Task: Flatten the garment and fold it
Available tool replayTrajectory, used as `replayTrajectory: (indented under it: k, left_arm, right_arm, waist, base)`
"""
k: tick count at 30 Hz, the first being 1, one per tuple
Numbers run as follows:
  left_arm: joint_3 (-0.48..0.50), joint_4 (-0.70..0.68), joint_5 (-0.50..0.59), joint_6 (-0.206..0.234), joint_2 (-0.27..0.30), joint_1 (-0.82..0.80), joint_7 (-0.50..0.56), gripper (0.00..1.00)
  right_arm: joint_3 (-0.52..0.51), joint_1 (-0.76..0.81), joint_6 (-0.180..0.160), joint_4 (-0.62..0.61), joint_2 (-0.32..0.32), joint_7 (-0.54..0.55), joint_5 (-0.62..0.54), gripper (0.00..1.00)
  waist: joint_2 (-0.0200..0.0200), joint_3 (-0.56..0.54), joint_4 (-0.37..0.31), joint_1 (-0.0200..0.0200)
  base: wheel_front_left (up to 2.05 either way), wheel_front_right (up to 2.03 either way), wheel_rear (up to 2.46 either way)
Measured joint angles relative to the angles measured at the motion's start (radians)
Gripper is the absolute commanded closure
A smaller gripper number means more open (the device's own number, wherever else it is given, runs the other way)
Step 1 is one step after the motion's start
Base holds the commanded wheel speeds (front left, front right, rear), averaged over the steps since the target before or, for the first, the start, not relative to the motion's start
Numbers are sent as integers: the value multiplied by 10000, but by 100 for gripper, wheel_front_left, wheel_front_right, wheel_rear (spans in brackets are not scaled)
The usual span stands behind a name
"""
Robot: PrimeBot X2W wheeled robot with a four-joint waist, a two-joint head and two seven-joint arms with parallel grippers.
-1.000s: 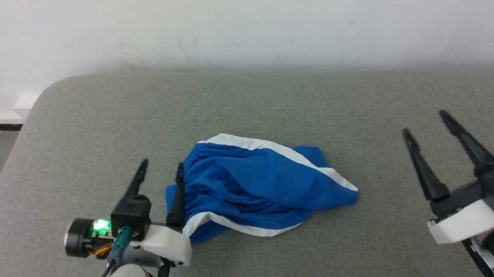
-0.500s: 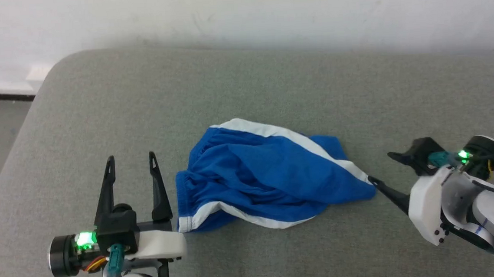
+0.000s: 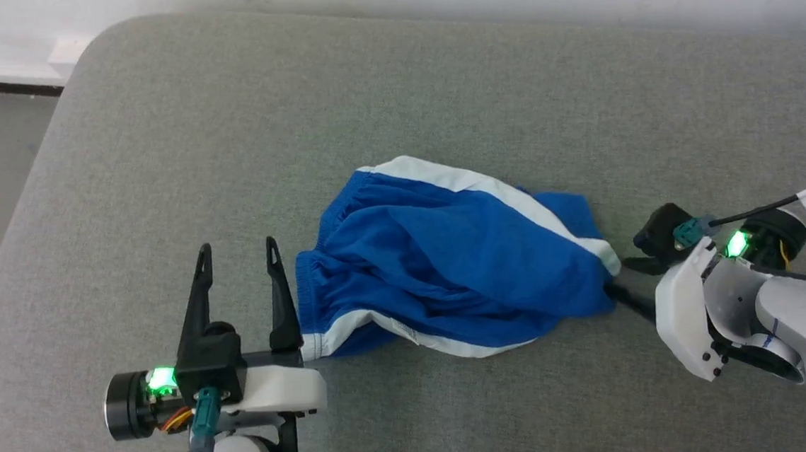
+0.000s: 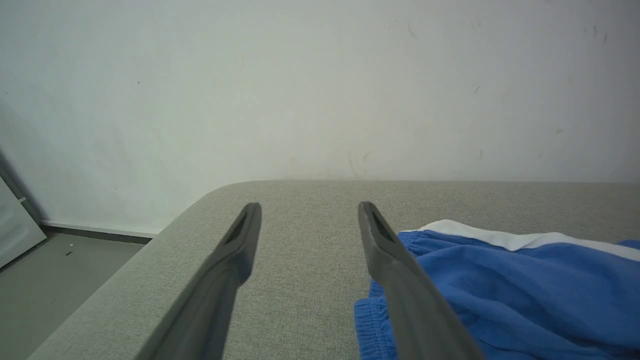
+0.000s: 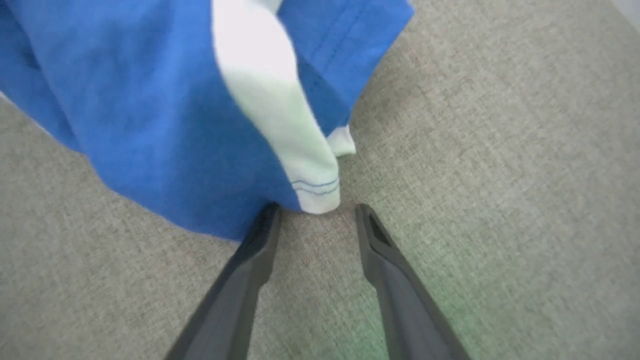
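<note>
Blue crumpled garment (image 3: pixel 448 265). My left claw (image 3: pixel 238 246): parted, empty, garment at its right. My right claw (image 5: pixel 317 210): parted, empty, garment at its tips

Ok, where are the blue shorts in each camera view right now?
Head view: shorts in the middle, on the grey cushion.
Left wrist view: shorts at lower right, beside the left gripper.
Right wrist view: shorts across the upper left, hem at the right gripper tips.
Shared landmark: the white side stripe.
</note>
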Motion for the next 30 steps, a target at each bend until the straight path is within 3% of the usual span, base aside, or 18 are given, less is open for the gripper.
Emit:
replayTrajectory:
  k: [5, 9, 14, 20, 21, 22, 26, 30]
  left_arm:
    - [240, 56, 107, -209, -146, -1, 0, 0]
    - [286, -6, 313, -337, -316, -80, 0, 0]
    - [125, -190, 420, -518, -550, -623, 2, 0]
    - [-17, -301, 430, -483, -725, -831, 0, 0]
    - [35, -305, 430, -451, -725, -813, 2, 0]
    - [81, -293, 430, -449, -729, -788, 0, 0]
    - [301, -219, 443, -451, -721, -572, 0, 0]
    - [410, -146, 541, -491, -696, -376, 0, 0]
  right_arm:
    - [173, -453, 0, -63, -165, -1348, 412, 100]
    - [-330, -1906, 0, 84, -568, -2165, 86, 100]
    - [-1367, -3636, -2, 1283, -247, -2261, 316, 100]
    - [-876, -3921, -2, 2261, 167, -1705, 608, 100]
    - [-876, -3886, -4, 2314, 222, -1689, 930, 76]
    - [-825, -3850, -2, 2301, 236, -1672, 1164, 0]
    - [-288, -3708, -4, 1409, -123, -1340, 1891, 0]
    - [408, -3680, -2, -458, -930, -554, 2543, 0]
  waist:
    - [0, 22, -87, 0]
    - [0, 170, -98, 0]
    - [0, 587, 52, 0]
    - [0, 1116, 474, 0]
    - [0, 1172, 499, 2]
    - [0, 1193, 500, 4]
    - [0, 1088, 427, -1]
    - [0, 768, 287, -2]
  base:
    - [0, 0, 0]
    - [0, 0, 0]
    - [0, 0, 0]
    - [0, 0, 0]
    - [0, 0, 0]
    - [0, 0, 0]
    - [0, 0, 0]
    - [0, 0, 0]
